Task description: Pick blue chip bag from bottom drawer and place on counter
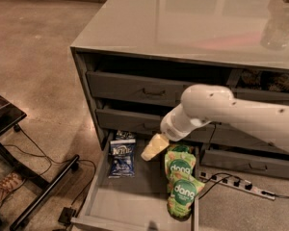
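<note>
The blue chip bag (122,157) lies flat at the back left of the open bottom drawer (130,201), its white band and lettering facing up. My gripper (153,148) hangs from the white arm over the drawer's back middle, just right of the blue bag and above it, left of the green bags. It holds nothing that I can see. The glossy grey counter (183,18) spreads above the cabinet.
Two green "dang" bags (180,179) lie along the drawer's right side. Closed grey drawers with dark handles (154,91) sit above. A power strip (236,184) and cables lie on the floor at right. A black stand (19,177) and a shoe (2,189) are at left.
</note>
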`<move>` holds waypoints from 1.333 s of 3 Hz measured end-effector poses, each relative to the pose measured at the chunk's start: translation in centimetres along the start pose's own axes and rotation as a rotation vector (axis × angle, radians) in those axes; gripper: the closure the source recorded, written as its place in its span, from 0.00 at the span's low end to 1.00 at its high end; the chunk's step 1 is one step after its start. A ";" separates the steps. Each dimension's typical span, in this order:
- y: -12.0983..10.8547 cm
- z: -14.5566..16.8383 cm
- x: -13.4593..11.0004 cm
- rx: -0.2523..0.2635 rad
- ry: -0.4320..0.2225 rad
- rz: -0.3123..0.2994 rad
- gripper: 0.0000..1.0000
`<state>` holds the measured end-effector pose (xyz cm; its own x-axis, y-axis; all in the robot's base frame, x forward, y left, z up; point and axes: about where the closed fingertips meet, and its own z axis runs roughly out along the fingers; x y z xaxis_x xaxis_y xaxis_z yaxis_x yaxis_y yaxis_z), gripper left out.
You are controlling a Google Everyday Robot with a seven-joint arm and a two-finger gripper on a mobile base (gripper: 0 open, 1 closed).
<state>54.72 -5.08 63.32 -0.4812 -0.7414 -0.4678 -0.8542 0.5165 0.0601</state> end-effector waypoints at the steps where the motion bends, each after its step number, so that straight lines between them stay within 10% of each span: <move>1: -0.9 6.7 0.8 -0.009 -0.013 0.081 0.00; 4: -1.9 10.9 0.5 0.042 -0.050 0.172 0.00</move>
<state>58.23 -1.78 53.33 -0.6085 -0.6185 -0.4972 -0.7503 0.6524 0.1067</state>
